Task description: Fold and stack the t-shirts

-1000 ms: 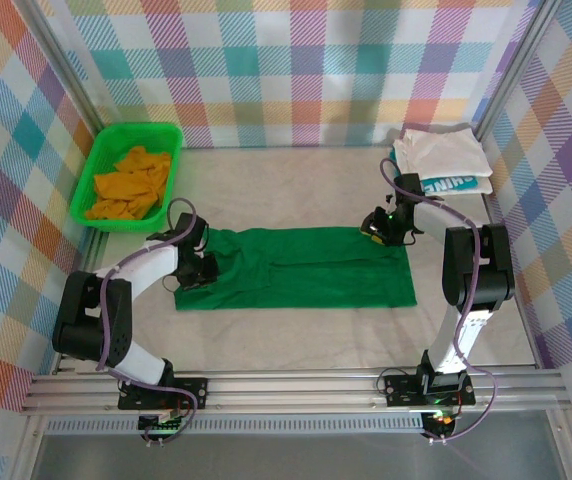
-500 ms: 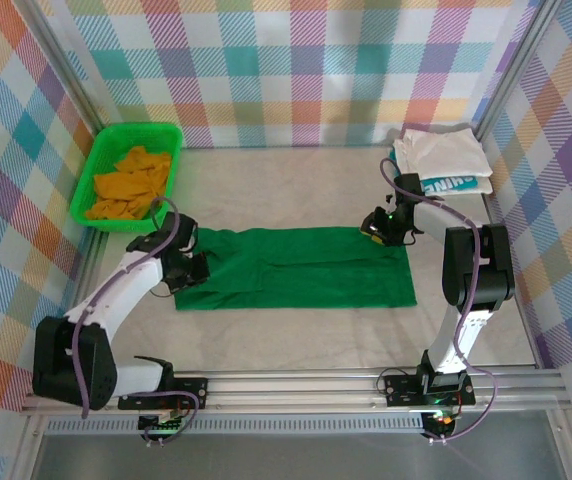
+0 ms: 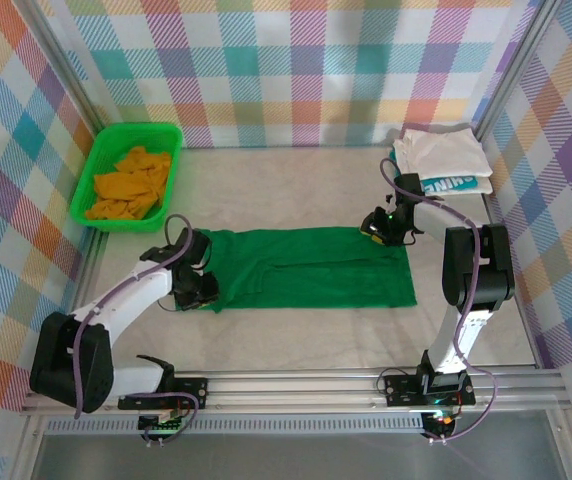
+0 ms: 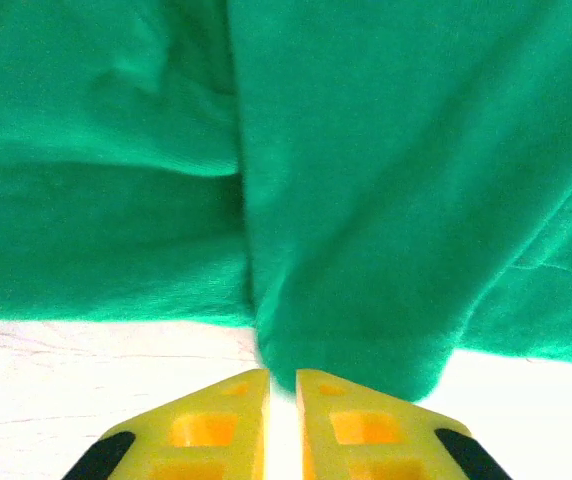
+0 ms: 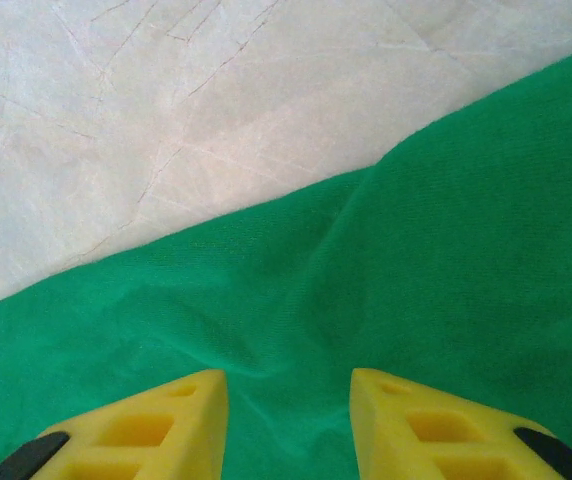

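Teal t-shirt (image 3: 463,186) mostly hidden under white t-shirt (image 3: 440,151); lettering partly covered.

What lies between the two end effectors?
The dark green t-shirt, spread flat, spans the stretch from the left end effector to the right end effector, as the top external view shows.

A plain dark green t-shirt (image 3: 306,265) lies flat in front of the basket (image 3: 136,127) and to its right. It is folded lengthwise into a long band running left to right, with its left end bunched into a soft rounded fold and shallow creases along its length. An orange t-shirt (image 3: 131,182) lies crumpled in a loose heap inside the basket, and far to the basket's right a folded white t-shirt (image 3: 441,150) rests on a folded teal t-shirt (image 3: 456,184) whose white lettering shows along the near edge.
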### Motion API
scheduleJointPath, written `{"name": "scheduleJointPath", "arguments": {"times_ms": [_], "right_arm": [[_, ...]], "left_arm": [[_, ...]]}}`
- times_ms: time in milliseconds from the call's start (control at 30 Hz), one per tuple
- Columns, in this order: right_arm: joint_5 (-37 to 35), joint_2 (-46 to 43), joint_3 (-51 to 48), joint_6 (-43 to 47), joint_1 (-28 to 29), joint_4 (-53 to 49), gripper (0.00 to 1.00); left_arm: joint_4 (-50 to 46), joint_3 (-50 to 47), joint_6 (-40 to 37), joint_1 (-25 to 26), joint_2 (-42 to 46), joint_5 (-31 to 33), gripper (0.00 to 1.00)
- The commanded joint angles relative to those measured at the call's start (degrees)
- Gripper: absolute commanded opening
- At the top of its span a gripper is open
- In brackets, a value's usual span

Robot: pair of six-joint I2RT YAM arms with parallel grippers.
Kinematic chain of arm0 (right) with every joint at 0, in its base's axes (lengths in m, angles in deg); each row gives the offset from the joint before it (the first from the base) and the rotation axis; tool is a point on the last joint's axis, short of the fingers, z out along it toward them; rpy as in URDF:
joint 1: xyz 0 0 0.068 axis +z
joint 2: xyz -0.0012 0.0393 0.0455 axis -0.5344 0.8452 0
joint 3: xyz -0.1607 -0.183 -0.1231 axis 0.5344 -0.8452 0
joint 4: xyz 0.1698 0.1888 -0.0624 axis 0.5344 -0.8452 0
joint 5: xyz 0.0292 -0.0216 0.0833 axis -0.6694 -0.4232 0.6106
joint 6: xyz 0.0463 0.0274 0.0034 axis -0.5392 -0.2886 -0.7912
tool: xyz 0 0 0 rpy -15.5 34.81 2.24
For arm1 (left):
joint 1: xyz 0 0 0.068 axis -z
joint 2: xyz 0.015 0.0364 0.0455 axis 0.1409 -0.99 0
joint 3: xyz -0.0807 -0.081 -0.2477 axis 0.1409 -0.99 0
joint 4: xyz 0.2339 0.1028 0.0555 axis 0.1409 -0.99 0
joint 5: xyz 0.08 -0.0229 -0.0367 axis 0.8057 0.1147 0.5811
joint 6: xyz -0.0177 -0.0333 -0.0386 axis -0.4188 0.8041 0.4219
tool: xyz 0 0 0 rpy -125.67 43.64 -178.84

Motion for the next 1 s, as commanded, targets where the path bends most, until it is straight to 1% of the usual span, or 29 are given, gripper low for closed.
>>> {"name": "scheduleJointPath", "arguments": {"times_ms": [0, 33, 100, 200, 300, 367, 400, 433, 467, 533, 567, 700, 833, 933, 967], "right_arm": [[1.65, -0.52, 1.19, 0.37, 0.02, -0.3, 0.38], [1.61, -0.69, 1.2, 0.43, 0.09, -0.42, 0.38], [1.61, -1.13, 1.52, 0.66, 0.1, -1.13, 0.38], [0.96, -2.56, 1.65, 1.23, 0.23, -2.65, 0.38], [-0.15, -4.67, 1.44, 1.97, 0.86, -3.77, 0.38], [-1.37, -5.04, 2.12, 2.92, 1.9, -5.12, 0.35], [-2.05, -4.86, 2.53, 3.3, 2.41, -5.77, 0.32], [-2.7, -4.68, 2.83, 3.64, 3.0, -6.34, 0.28], [-3.28, -4.53, 2.92, 3.92, 3.47, -6.66, 0.21], [-4.67, -4.37, 2.78, 4.14, 4.09, -6.93, 0.11], [-5.31, -4.28, 2.56, 4.34, 4.23, -6.94, 0.1], [-8.33, -1.59, 3.39, 4.99, 4.24, -8.1, 0.09], [-9.37, 1.5, 3.95, 4.4, 4.2, -7.92, 0.04], [-9.61, 3.01, 3.16, 3.22, 3.7, -7.41, 0.0], [-11.01, 3.43, 2.97, 2.7, 3.71, -8.35, 0.0]], "left_arm": [[-3.32, 2.6, 1.61, 0.16, 5.86, 6.3, 0.27], [-3.3, 3.42, 1.53, -0.05, 7.13, 7.28, 0.34], [-3.67, 5.45, 1.05, -0.95, 7.66, 7.59, 0.34], [-3.42, 8.79, -0.2, -2.24, 6.84, 7.77, 0.39], [0.9, 10.15, -1.31, -3.64, 5.51, 8.18, 0.39], [6.0, 10.66, -2.12, -4.23, 1.59, 5.57, 0.36], [7.7, 11.33, -2.4, -4.24, -1.11, 5.07, 0.31], [9.45, 12.35, -2.74, -4.24, -4.96, 4.35, 0.23], [10.76, 13.48, -2.8, -4.24, -8.52, 3.72, 0.18], [14.45, 14.71, -2.6, -4.24, -14.01, 2.17, 0.16], [16.07, 15.04, -1.83, -4.35, -16.27, 2.01, 0.16], [17.09, 18.25, -1.67, -4.92, -23.94, 3.25, 0.16], [17.87, 20.46, -1.34, -6.36, -29.22, 4.97, 0.15], [18.32, 22.93, -1.21, -7.23, -33.3, 4.76, 0.15], [18.38, 24.13, -1.4, -7.23, -34.87, 4.89, 0.15]]}}
